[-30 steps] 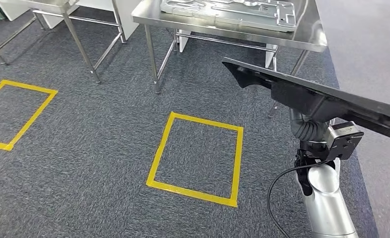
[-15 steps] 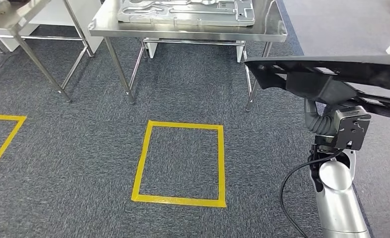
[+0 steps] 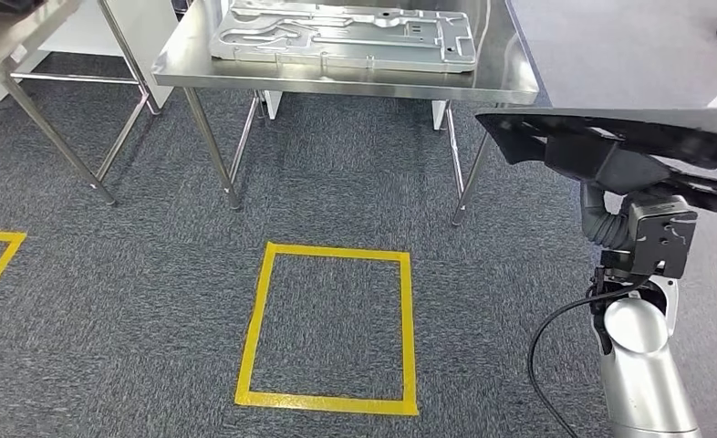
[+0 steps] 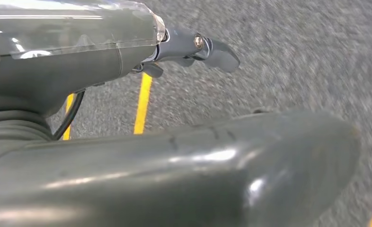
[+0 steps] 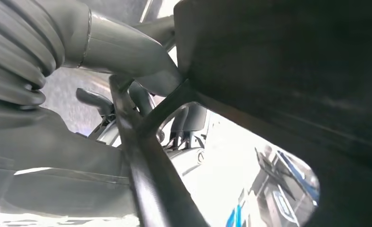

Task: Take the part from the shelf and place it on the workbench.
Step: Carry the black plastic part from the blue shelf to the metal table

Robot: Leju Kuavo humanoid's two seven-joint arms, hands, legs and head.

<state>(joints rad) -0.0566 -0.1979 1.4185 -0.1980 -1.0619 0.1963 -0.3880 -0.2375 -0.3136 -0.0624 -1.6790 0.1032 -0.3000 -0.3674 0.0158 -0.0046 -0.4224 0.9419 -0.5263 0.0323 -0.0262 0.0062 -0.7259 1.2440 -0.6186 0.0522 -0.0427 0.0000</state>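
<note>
The part (image 3: 628, 137) is a flat, black, glossy panel with a ribbed frame on its underside, carried level in the right hand (image 5: 127, 109), whose fingers close around a rib. It hangs just right of the steel desk (image 3: 510, 87). The left hand (image 4: 193, 47) holds nothing, fingers loosely apart.

A flat black part (image 3: 628, 137) with ribs and cut-outs is held roughly level above the grey carpet, at the right of the head view. The steel workbench (image 3: 355, 78) is seen ahead, apart from the part.
</note>
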